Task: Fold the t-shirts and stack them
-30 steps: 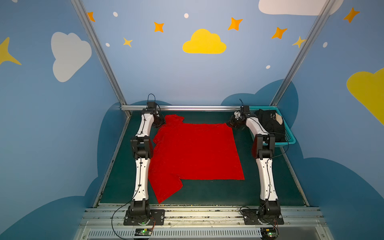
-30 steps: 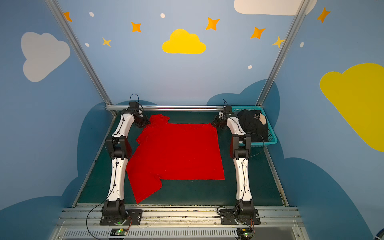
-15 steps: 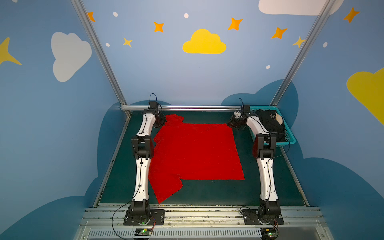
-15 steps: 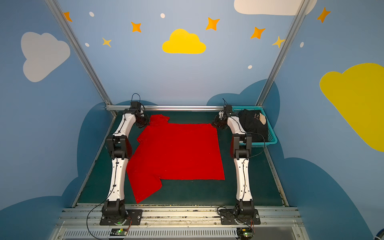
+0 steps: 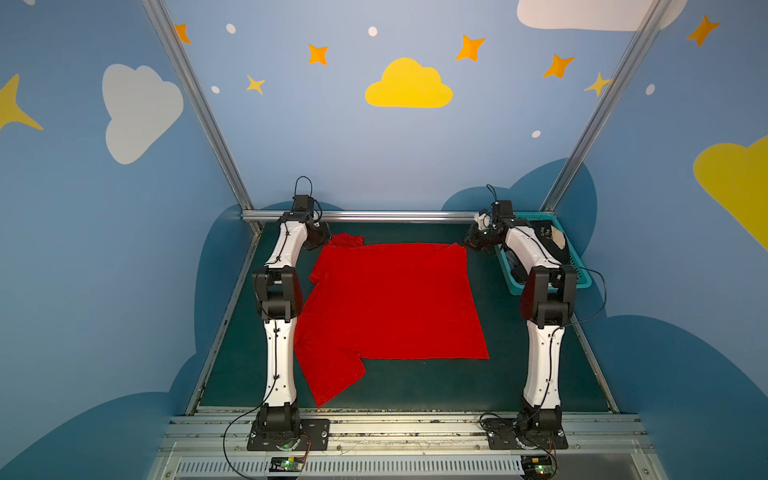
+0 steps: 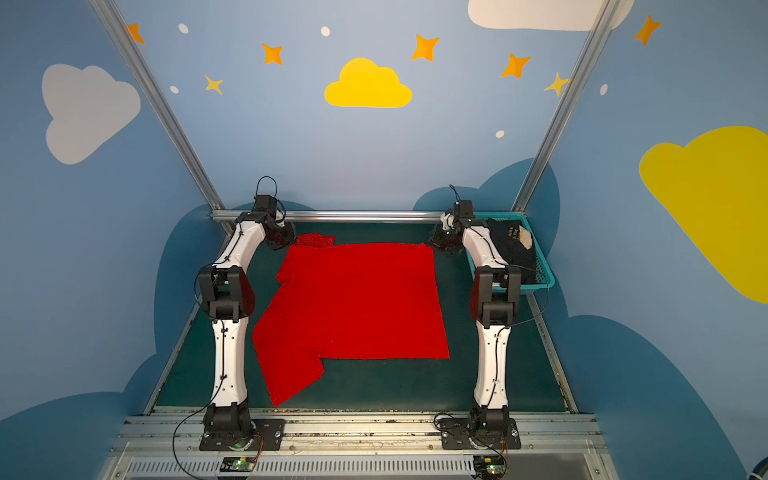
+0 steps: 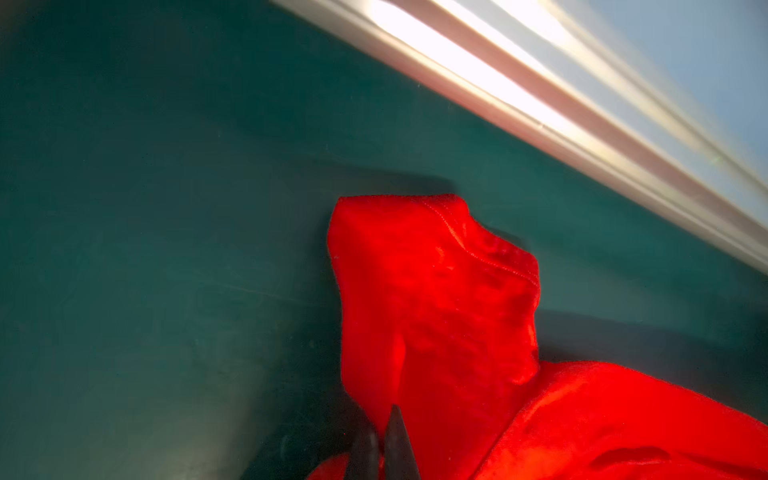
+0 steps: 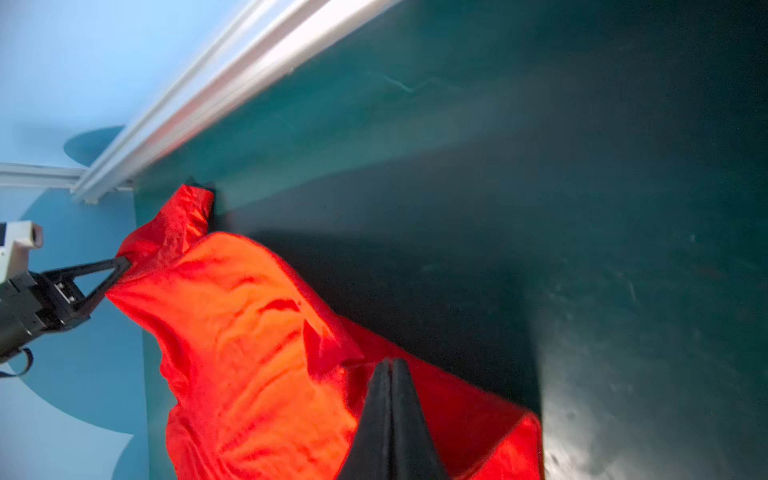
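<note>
**Left pincer (image 7: 382,420) and right pincer (image 8: 391,362) both clamped on the red t-shirt (image 5: 390,303)**

In both top views the red t-shirt lies spread flat in the middle of the dark green tabletop (image 5: 415,386), between the two arms. One sleeve splays toward the near left, beside the left arm. At the far left corner the left pincer's jaws are pressed together on the cloth, and a bunched sleeve pokes out past them. At the far right corner the right pincer's jaws are likewise shut, with the cloth drawn up to their tips. Both grips sit just short of the metal rail (image 5: 395,216) along the back. Black t-shirts (image 6: 515,253), one showing a beige patch (image 6: 526,240), fill the teal basket (image 6: 543,272) in the far right corner, behind the right arm. I cannot tell how many there are.
</note>
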`<move>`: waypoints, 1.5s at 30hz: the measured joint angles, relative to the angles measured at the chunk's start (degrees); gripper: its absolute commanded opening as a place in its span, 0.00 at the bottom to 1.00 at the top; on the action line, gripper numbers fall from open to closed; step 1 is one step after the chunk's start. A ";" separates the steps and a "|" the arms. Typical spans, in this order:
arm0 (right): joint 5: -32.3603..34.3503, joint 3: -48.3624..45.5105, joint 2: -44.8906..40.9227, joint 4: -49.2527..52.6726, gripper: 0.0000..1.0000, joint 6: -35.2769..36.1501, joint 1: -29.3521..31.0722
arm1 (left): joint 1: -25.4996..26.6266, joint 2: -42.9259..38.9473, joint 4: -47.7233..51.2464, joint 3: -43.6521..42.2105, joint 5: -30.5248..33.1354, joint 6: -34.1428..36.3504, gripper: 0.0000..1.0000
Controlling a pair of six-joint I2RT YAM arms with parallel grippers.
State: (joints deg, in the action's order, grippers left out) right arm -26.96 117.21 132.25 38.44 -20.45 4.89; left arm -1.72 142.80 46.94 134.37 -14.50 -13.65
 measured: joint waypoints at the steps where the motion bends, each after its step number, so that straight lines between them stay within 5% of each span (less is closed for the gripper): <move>1: 0.28 -1.95 -0.96 -0.07 0.00 0.37 0.04 | 0.02 -0.55 -0.55 -1.70 0.09 0.04 0.05; 17: 8.20 -24.57 -10.86 -0.07 0.00 3.08 0.63 | 0.26 -9.75 -7.02 -21.51 4.48 1.46 0.08; 20: 9.99 -25.27 -10.86 0.35 0.00 3.45 0.66 | 0.24 -10.16 -7.08 -23.04 5.25 1.95 0.23; 25: 11.52 -24.76 -10.47 1.60 0.00 4.20 1.14 | 0.24 -10.19 -6.73 -23.21 5.70 2.12 0.62; 28: 12.09 -23.43 -9.29 2.36 0.00 4.46 1.46 | 0.26 -9.97 -5.84 -20.37 5.18 1.95 0.74; 32: 12.55 -21.92 -7.80 2.86 0.00 4.79 2.19 | 0.63 -6.40 -4.39 -8.55 4.17 1.64 0.74; 39: 12.55 -20.70 -6.47 3.39 0.00 4.92 2.73 | 1.84 10.21 0.09 18.43 3.61 0.81 0.61; 45: 12.55 -20.55 -6.45 3.72 0.00 5.09 2.78 | 2.23 16.52 1.18 20.15 3.93 -1.66 0.65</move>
State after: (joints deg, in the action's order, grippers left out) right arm -14.41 96.66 125.80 42.15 -15.35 7.66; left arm 0.51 159.33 48.12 154.52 -10.57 -15.31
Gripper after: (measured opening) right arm 0.056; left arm 0.604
